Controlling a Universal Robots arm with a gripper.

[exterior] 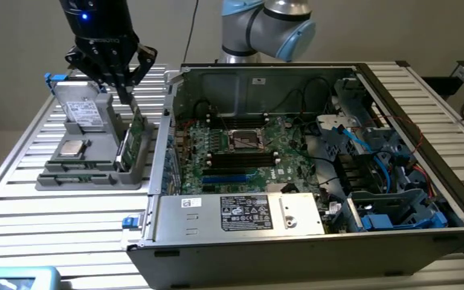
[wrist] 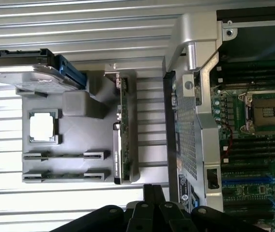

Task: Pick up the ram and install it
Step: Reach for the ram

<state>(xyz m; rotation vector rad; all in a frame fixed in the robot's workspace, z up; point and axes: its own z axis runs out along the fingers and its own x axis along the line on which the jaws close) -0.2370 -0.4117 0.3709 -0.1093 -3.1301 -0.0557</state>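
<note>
**Closed claw over the parts tray**

On the bench stands an open computer case, with a gray tray beside it. The claw, pressed together and empty, hangs above the tray's upright green card. The ram sits in a tray slot, apart from the claw.

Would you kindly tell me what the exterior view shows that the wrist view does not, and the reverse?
Exterior view: the arm's blue-capped joint behind the open computer case, its labelled power supply and the drive cage. Wrist view: the grey tray from straight above, with two narrow strips lying parallel in it. Both: the shut gripper over that tray, the square chip, the upright green board and the motherboard's CPU socket.
</note>
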